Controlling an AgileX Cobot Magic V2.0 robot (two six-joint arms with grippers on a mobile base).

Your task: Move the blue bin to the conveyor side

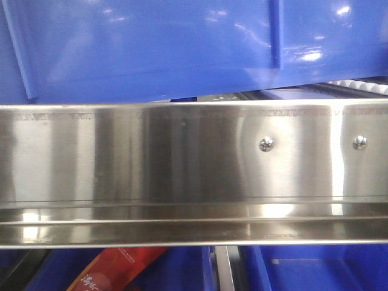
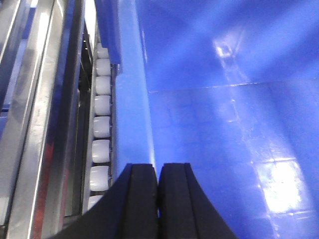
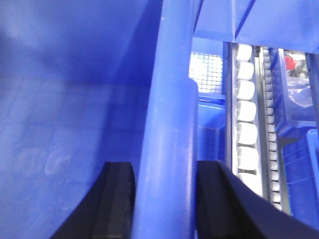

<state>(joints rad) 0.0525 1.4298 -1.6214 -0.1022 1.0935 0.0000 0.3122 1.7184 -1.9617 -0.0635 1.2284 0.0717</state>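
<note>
Two black fingers (image 3: 117, 199) of the right gripper (image 3: 164, 167) pinched the thick rim of the blue bin (image 3: 75, 99) between them, while the left gripper (image 2: 158, 169) had its two fingers pressed together at the bin's rim, nothing visible between them. The bin stood just beyond a steel rail (image 1: 182, 163) bearing two screws (image 1: 266, 144), beside a row of white rollers (image 2: 101, 129). Only the front view showed one red packet (image 1: 115, 270) below the rail, near another blue tub (image 1: 315, 267).
</note>
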